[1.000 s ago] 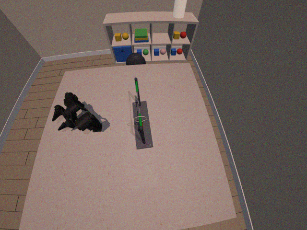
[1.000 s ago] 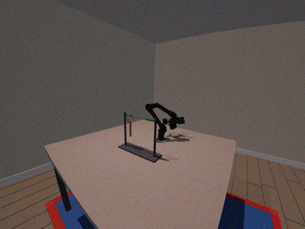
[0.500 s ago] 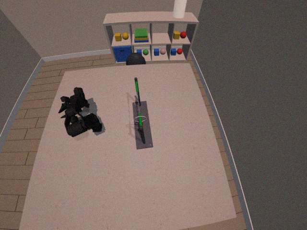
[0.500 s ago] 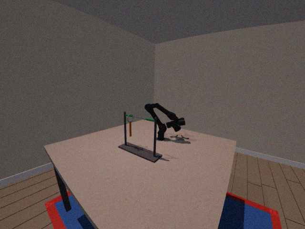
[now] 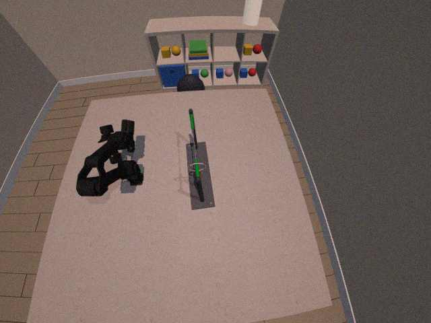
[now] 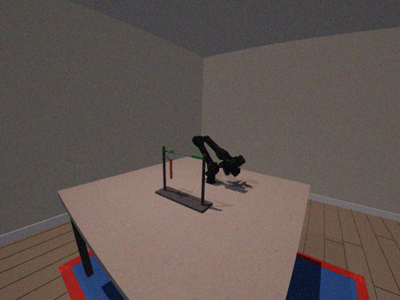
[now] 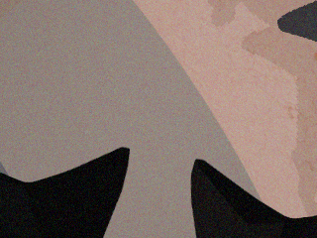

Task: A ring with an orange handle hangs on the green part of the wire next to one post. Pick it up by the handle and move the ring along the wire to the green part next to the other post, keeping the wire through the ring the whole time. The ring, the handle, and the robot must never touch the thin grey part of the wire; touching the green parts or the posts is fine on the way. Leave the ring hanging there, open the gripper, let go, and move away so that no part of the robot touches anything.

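Note:
The ring (image 5: 205, 166) (image 6: 167, 155) hangs around the wire at the green part (image 5: 196, 171) beside the near post (image 5: 201, 191), which is the left post (image 6: 164, 175) in the exterior view. Its orange handle (image 6: 170, 169) hangs straight down, mostly hidden in the top view. The other green part (image 5: 192, 121) (image 6: 197, 157) is by the far post (image 5: 195, 139) (image 6: 203, 182). Thin grey wire (image 6: 182, 155) runs between them. My gripper (image 7: 161, 162) is partly open, with nothing between the fingers. It is on the arm's side of the frame, well away from ring and wire.
The posts stand on a dark base plate (image 5: 205, 194) (image 6: 184, 200) on the table (image 5: 243, 243) (image 6: 210, 245). My arm (image 5: 91, 186) (image 6: 206, 151) is folded back on one side of it. A shelf (image 5: 212, 25) with blocks and balls stands beyond the table.

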Available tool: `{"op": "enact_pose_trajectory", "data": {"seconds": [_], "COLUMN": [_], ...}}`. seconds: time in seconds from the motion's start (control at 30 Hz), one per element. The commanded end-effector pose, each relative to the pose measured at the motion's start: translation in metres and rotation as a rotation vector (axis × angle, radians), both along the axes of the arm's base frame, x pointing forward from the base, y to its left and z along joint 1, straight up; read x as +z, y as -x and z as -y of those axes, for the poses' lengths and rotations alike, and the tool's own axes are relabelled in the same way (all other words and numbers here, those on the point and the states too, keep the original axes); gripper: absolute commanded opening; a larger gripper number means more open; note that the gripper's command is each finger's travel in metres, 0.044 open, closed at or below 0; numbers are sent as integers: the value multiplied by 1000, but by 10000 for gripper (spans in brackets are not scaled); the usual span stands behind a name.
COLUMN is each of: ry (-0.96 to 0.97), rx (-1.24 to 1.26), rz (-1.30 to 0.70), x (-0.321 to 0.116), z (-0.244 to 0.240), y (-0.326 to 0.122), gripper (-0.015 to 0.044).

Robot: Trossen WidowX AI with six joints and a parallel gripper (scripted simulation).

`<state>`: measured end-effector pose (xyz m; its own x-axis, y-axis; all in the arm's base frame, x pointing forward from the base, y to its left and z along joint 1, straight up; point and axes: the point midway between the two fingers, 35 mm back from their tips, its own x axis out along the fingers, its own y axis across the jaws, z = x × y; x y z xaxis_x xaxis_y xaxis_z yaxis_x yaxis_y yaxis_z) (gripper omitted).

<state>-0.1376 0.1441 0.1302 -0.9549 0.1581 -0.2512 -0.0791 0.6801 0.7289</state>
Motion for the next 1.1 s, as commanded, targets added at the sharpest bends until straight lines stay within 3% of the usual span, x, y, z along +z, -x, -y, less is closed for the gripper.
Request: {"op": "enact_pose_trajectory", "data": {"seconds": [0.0, 0.53, 1.07], "ry": [-93, -458, -673], "rx": [-96, -511, -861], "rz": [36, 311, 775], "x": [-6, -18, -27], "z": [-15, -61, -51], "y": [-17, -114, -225], "gripper": [160, 160, 160]}}
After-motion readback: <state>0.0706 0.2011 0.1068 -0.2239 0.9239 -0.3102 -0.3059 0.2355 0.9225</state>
